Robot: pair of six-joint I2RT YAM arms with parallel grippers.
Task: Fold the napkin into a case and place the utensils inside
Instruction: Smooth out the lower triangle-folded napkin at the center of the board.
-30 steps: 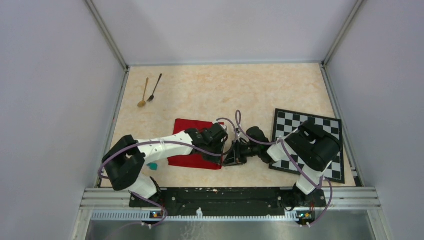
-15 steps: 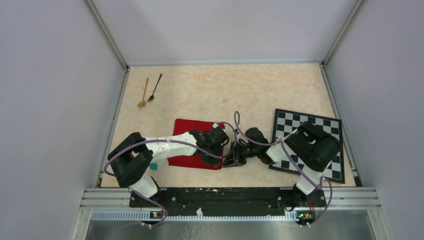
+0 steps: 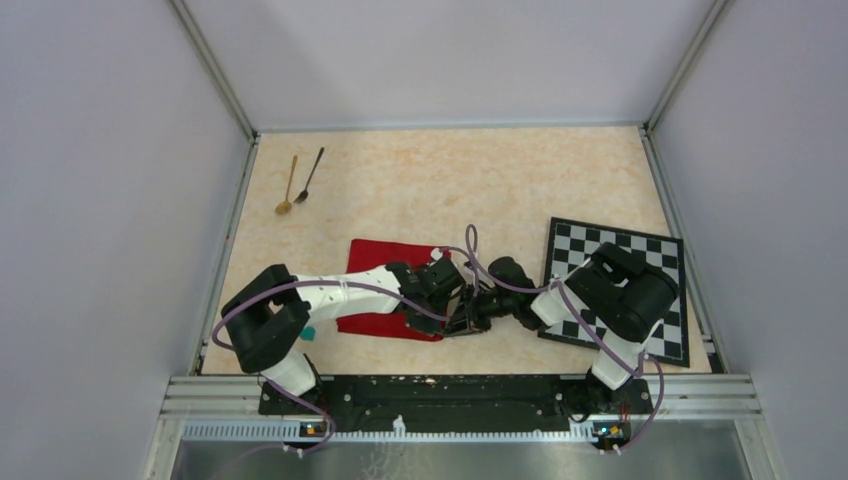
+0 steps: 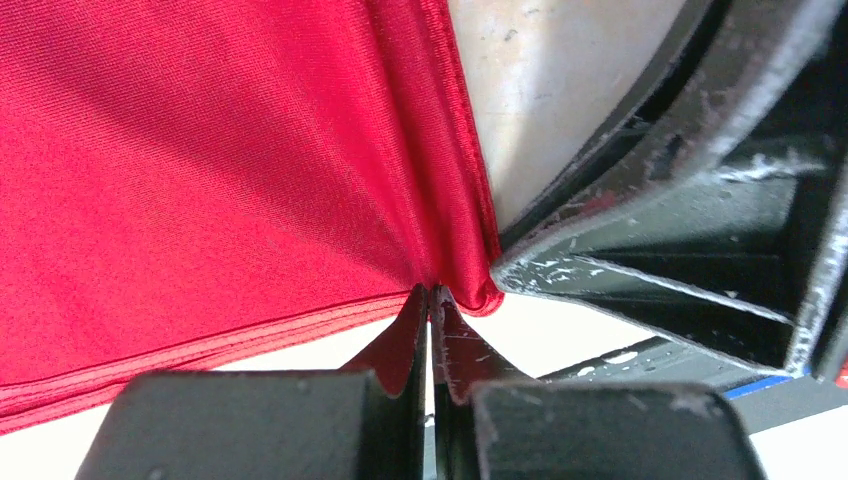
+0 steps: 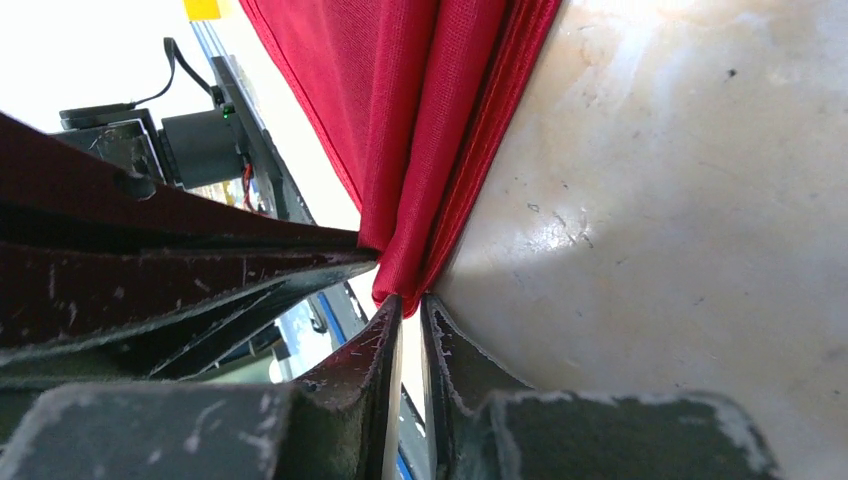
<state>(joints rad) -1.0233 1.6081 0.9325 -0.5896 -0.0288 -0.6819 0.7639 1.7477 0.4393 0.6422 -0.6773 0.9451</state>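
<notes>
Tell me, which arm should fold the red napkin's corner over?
Probably the left arm: its jaws are shut on the napkin corner. The right arm has its jaws only at the napkin's edge, with a slit showing between them.

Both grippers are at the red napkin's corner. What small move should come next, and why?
Probably close the right gripper fully on the corner of the napkin. The left gripper is already shut on that near corner, while the right one's jaws stand at the same tip with a narrow gap showing, so its hold looks unsure before any lifting.
</notes>
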